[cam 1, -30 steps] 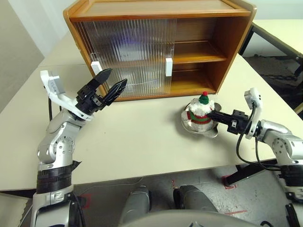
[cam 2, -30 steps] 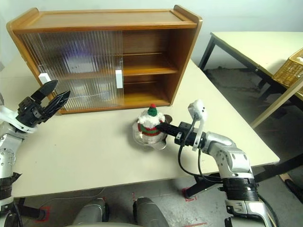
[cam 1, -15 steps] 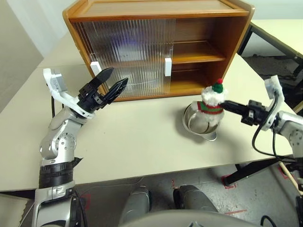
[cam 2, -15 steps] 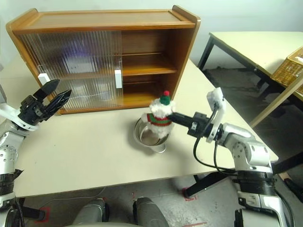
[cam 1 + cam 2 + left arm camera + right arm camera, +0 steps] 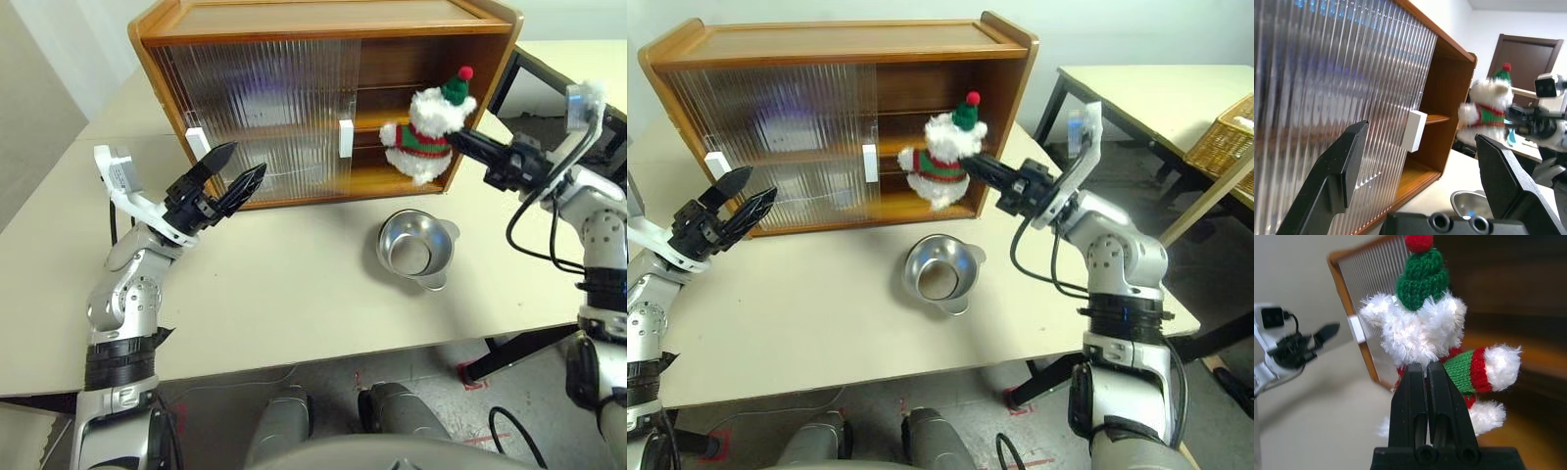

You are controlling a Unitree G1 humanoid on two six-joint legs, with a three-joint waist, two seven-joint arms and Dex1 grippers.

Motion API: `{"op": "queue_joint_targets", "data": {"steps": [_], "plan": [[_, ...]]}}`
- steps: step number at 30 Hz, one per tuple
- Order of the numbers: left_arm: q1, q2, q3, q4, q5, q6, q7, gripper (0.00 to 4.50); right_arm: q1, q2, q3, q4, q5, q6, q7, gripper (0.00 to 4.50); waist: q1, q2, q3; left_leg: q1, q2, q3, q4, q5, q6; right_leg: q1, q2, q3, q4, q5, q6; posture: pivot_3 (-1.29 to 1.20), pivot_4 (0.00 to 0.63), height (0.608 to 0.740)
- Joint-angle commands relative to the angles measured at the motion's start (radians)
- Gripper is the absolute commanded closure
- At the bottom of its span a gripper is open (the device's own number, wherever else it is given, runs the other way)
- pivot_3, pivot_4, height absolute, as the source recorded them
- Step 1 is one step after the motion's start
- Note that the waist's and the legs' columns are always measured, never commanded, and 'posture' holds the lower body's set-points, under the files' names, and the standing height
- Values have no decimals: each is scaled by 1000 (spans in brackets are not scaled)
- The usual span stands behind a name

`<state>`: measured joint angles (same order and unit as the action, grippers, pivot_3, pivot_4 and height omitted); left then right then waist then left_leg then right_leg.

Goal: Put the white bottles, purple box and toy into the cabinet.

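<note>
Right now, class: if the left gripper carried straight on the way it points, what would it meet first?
Most likely the cabinet's ribbed sliding door; the open left gripper aims at it near the white handle, though depth is uncertain.

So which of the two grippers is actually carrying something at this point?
The right gripper, shut on the toy and holding it up in front of the cabinet's open side. The left gripper is open with nothing between its fingers.
</note>
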<state>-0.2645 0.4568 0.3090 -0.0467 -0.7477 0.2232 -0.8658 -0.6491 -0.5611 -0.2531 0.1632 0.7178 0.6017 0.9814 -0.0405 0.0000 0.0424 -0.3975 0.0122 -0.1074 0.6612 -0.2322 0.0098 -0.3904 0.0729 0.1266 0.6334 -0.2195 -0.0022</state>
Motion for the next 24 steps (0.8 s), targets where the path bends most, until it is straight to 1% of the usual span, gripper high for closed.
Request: {"op": "queue_joint_targets", "data": {"steps": [1,10,15,17,24], "plan": [[13,2,9,-21,6,-6,5,0,-50,9,2,52,-14,-18,-8,4487,2,0,0,0,0,0,0,0,0,0,0,0,0,0,0,-38,36,740],[25,-3,12,-34,5,-8,15,0,-153,35,37,205,-103,-83,-23,4487,6,0,0,-1,0,0,-1,0,0,-2,0,0,0,2,-3,-26,41,740],[33,-8,13,-37,7,-16,20,0,-231,46,75,313,-166,-117,-4,4487,7,1,0,-1,0,0,-2,0,0,-3,0,0,0,2,-4,-23,44,740],[38,-11,11,-43,7,-17,24,0,-257,50,79,345,-179,-135,10,4487,8,1,0,-1,1,0,-2,0,0,-4,0,0,0,5,-9,-13,47,740],[54,-21,10,-61,6,-23,36,0,-347,64,94,482,-237,-200,25,4487,14,1,1,-3,0,0,-3,0,0,-5,-1,0,0,6,-12,2,46,740]]}}
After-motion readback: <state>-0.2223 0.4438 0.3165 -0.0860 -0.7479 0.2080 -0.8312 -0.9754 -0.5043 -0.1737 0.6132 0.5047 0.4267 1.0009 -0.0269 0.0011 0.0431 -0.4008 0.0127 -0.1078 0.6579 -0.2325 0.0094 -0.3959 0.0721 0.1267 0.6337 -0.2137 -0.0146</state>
